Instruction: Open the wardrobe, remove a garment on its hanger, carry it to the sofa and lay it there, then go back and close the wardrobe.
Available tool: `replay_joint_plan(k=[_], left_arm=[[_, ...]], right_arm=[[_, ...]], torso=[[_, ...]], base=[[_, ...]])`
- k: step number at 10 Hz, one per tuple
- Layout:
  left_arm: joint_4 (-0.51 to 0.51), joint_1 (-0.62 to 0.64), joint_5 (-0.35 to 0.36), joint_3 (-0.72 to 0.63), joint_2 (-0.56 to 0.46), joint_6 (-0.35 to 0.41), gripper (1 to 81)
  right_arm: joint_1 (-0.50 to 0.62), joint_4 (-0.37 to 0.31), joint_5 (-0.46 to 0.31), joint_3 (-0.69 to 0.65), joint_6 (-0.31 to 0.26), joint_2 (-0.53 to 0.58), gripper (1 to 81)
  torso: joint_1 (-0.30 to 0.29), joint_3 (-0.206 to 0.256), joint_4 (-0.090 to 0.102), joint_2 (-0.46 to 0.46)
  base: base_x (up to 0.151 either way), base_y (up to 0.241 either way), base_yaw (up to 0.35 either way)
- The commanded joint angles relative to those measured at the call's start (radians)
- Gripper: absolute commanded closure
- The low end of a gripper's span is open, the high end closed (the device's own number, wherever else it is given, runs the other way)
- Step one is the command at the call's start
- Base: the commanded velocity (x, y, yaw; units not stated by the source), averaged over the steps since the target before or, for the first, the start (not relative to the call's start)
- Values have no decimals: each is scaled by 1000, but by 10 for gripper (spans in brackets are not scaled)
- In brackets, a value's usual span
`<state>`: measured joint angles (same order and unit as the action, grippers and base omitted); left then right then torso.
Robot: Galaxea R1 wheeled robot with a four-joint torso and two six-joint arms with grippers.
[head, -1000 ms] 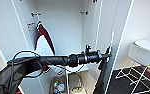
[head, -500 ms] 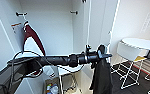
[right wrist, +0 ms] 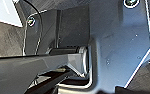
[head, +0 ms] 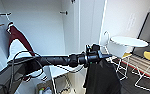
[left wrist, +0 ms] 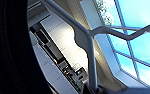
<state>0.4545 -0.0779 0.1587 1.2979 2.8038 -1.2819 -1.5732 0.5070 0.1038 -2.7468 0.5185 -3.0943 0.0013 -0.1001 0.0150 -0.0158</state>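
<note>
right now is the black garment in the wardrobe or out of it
Out. The black garment hangs below the left end effector, in front of the open wardrobe; the maroon garment hangs inside.

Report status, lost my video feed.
Left gripper carrying hanger, black garment hanging below. Wardrobe open. Maroon garment inside. White table right.

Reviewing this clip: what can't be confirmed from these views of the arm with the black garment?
- Left gripper, head view: blurred, so whether its jaws are shut is unclear.
- Thin white hanger, left wrist view: its hook is cut off by the picture's edge.
- Long black fabric garment, head view: its lower part runs past the bottom edge.
- Maroon garment with white panel, head view: its lower part is hidden behind the arm.
</note>
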Motion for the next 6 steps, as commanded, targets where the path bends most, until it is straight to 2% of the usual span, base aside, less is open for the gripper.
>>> replay_joint_plan(k=[1,6], left_arm=[[20,184,50,-17,5,13,811],[23,186,47,-18,5,13,811]], right_arm=[[32,1,-46,7,-3,-11,10],[32,1,-46,9,-3,-11,10]], torso=[[0,0,0,0],[0,0,0,0]], base=[[0,0,-261],[0,0,-261]])
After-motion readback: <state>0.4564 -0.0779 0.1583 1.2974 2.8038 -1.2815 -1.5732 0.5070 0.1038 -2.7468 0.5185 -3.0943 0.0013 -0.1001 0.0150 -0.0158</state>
